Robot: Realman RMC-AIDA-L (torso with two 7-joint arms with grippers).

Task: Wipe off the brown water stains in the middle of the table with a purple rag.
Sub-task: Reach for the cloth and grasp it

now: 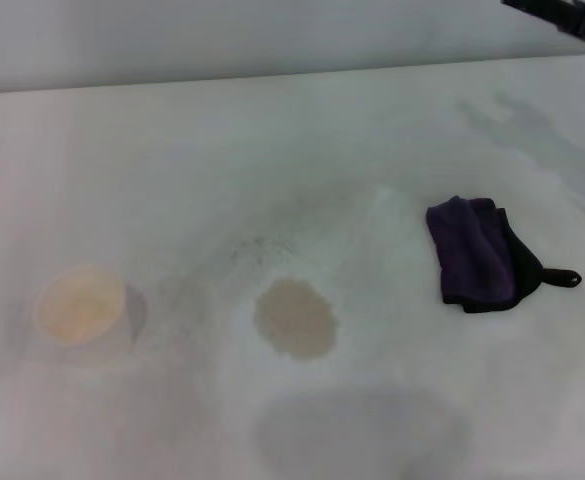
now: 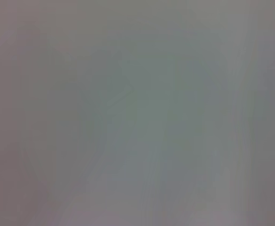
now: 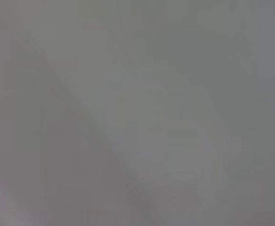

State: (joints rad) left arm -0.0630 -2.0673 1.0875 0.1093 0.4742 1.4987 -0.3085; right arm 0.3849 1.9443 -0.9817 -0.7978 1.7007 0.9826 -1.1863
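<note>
Purple rag lay crumpled on table, well right of brown stain; right gripper partly seen, state of both unknown.

I see a cup standing upright at the left, its mouth open toward me and its inside yellowish. A faint grey speckled smudge lies farther back, and a dark bar crosses the top right corner.
</note>
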